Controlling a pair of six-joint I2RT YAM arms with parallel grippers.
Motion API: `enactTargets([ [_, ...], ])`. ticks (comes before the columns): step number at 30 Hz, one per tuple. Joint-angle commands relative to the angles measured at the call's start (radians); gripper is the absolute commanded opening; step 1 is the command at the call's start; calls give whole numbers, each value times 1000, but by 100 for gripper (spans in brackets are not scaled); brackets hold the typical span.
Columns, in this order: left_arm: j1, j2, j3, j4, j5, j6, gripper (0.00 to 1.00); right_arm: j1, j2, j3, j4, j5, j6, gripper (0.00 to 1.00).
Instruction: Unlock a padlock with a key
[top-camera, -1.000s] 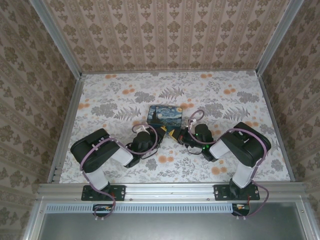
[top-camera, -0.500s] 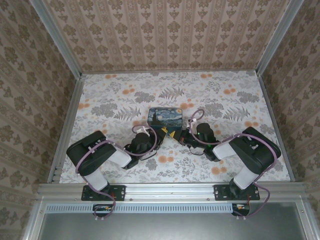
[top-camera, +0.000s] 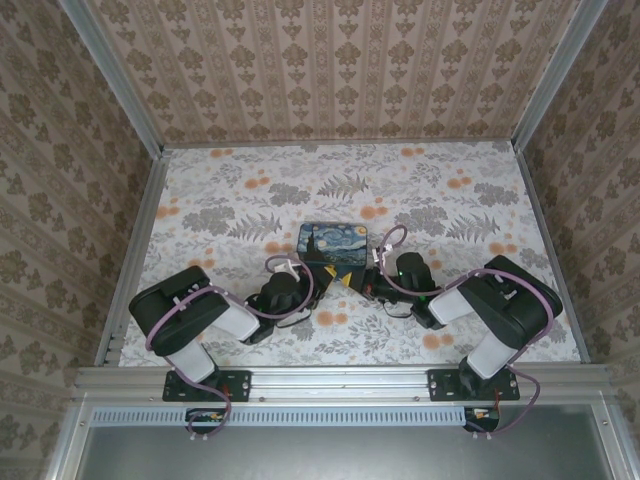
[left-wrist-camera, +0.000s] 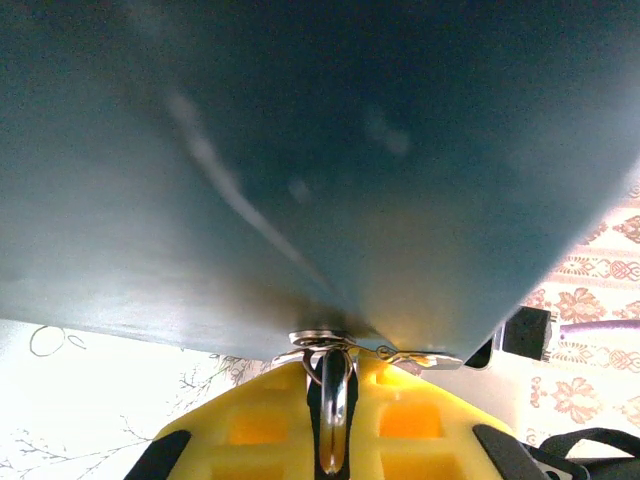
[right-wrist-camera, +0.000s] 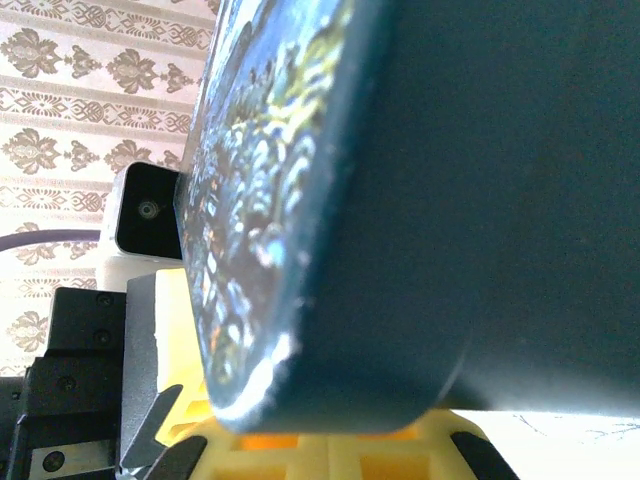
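At the box's (top-camera: 335, 243) near edge, the left end effector (left-wrist-camera: 333, 378) pinched a small metal loop, apparently the padlock (left-wrist-camera: 335, 408), while the right end effector's (right-wrist-camera: 320, 445) grip couldn't be told, so unlocking seemed not yet done.

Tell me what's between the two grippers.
In the top view, the near edge of the painted box sits between the left gripper and the right gripper.

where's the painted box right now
In the top view the box sits mid-table, just beyond where the left gripper and right gripper come together, with its near edge closest to them.
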Motion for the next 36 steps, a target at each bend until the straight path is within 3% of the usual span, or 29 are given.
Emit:
enactTargets([
  [1, -102, -48, 8, 137, 292, 22, 0, 2, -13, 22, 92, 60, -34, 0],
  [18, -145, -77, 13, 146, 250, 15, 0, 19, 71, 45, 275, 45, 293, 0],
  [36, -173, -122, 15, 146, 237, 38, 0, -27, 125, 120, 281, -46, 324, 0],
])
